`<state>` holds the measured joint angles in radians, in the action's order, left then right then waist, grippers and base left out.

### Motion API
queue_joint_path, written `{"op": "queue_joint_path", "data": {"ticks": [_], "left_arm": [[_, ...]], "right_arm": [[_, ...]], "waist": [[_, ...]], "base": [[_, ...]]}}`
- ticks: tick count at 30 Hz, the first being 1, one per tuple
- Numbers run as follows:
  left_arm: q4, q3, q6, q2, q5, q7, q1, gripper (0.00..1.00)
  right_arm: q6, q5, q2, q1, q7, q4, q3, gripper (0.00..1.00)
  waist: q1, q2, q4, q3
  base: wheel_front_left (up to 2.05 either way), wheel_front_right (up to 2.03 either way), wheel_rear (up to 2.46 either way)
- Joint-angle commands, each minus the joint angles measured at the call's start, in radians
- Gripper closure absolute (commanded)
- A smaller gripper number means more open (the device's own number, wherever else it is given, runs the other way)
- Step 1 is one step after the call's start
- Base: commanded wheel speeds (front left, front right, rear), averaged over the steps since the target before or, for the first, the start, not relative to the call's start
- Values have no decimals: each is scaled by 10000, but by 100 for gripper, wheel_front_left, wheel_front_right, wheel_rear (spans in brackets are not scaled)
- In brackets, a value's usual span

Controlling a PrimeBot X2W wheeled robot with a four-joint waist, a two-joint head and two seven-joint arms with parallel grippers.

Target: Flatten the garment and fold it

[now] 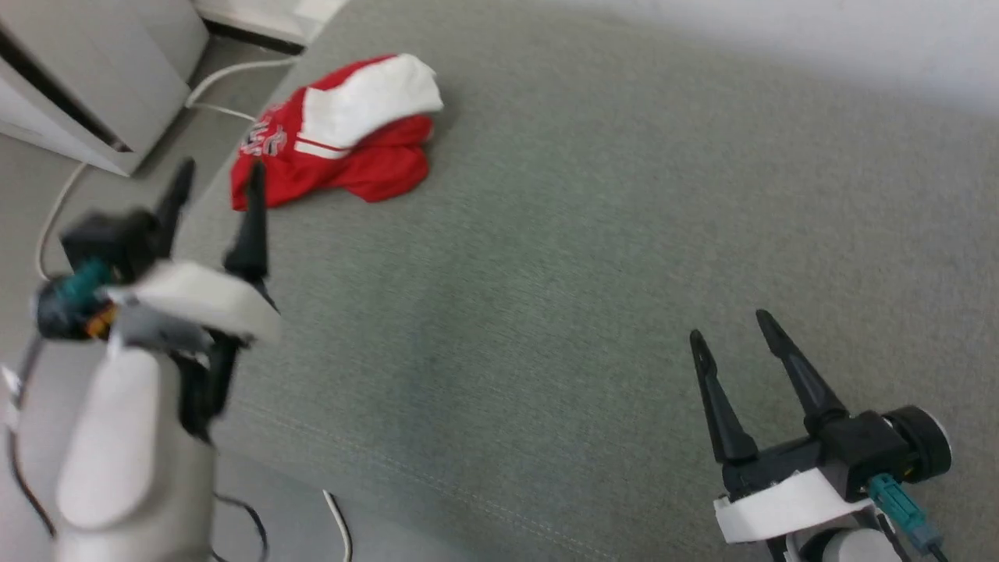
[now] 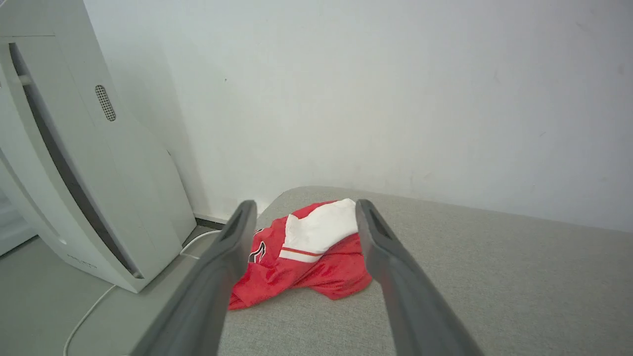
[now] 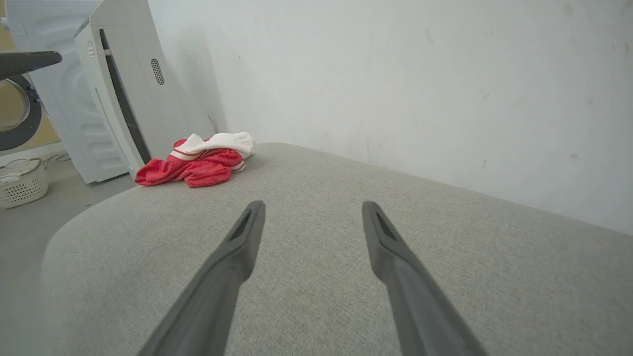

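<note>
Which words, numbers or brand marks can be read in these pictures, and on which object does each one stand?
No text can be read in full.
On the garment: black print with a white outline on its crumpled left part, folded and partly hidden; unreadable.
On the white appliance: a small grey marking near its lower edge; too small to read.

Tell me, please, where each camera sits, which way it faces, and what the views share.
Head view: on the head, looking forward and down at the grey cushion, garment upper left; left gripper lower left, right gripper lower right, both open.
Left wrist view: on the left wrist, facing the garment and wall along its own fingers.
Right wrist view: on the right wrist, facing across the cushion toward the wall; own fingers show.
Shared: both wrist views show the garment, wall and white appliance.
</note>
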<state>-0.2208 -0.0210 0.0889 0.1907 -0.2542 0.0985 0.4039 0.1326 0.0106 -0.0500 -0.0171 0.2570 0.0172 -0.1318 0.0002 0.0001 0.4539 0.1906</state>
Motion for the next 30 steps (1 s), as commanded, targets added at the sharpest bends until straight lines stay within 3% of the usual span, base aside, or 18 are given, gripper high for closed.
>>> {"op": "queue_joint_path", "data": {"ticks": [1, 10, 17, 21, 29, 30], "left_arm": [[-459, 27, 181, 475, -183, -669, 837, 0], [-2649, 395, 392, 2151, -742, -2478, 3847, 0], [-4341, 1976, 414, 3458, -2024, -5190, 5392, 0], [-4969, 2472, 416, 3843, -2874, -6060, 5820, 0], [-6002, 3177, 417, 4073, -4395, -7831, 5821, 0], [-6046, 3242, 417, 4092, -4633, -8016, 5765, 16]], "right_arm": [[-19, -182, -3, 249, 47, 146, -43, 0], [-19, -598, -3, 872, 47, 545, -33, 0], [-19, -687, -3, 1283, 47, 794, 83, 0], [-19, -643, -3, 1402, 47, 883, 64, 0], [-19, -526, -3, 1492, 47, 874, 64, 0], [-19, -512, -3, 1499, 47, 860, 73, 0]], "waist": [[-2, -1, -1090, 1410], [-2, -1, -2094, 2920], [-2, -1, -2798, 3813], [-2, -1, -3060, 4123], [-2, -1, -3267, 4266], [-2, -1, -3270, 4251]], "base": [[0, 0, 0], [0, 0, 0], [0, 0, 0], [0, 0, 0], [0, 0, 0], [0, 0, 0]]}}
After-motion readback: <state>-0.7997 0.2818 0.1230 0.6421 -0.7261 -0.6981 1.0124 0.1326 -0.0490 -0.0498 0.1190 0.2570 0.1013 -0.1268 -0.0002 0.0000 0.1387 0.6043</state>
